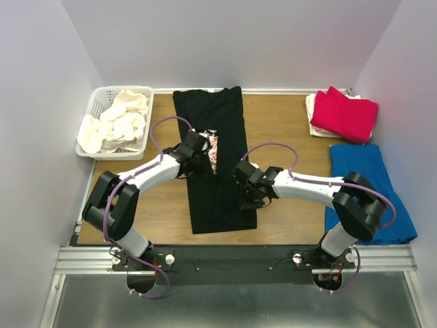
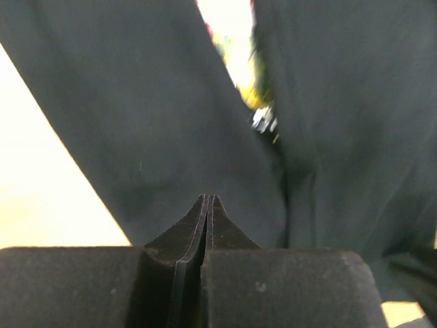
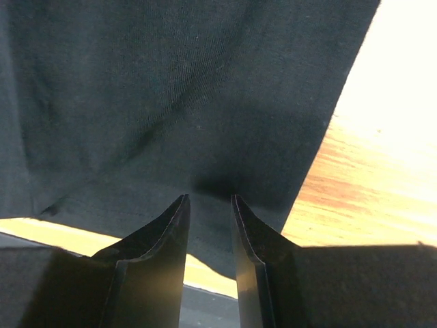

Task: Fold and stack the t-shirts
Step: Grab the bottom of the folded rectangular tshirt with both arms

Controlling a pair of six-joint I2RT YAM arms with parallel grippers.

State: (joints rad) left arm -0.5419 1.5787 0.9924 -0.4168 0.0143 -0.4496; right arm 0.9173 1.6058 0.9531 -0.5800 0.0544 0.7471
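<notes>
The black t-shirt (image 1: 217,184) lies as a long folded strip down the middle of the table, with a sliver of its floral print (image 1: 213,152) showing at a seam. My left gripper (image 1: 198,162) is over the shirt's left edge. In the left wrist view it (image 2: 207,199) is shut with no cloth between the tips, just above the black fabric (image 2: 136,123). My right gripper (image 1: 247,195) is at the shirt's right edge. In the right wrist view it (image 3: 208,199) is open, tips down on the black fabric (image 3: 171,102) near its hem. A folded crimson shirt (image 1: 345,113) lies on a cream one (image 1: 312,104) at the back right.
A white lattice basket (image 1: 97,102) at the back left holds crumpled cream shirts (image 1: 119,123). A blue cloth (image 1: 372,195) lies along the right side. Bare wood table (image 1: 287,130) shows between the black shirt and the stack. White walls enclose three sides.
</notes>
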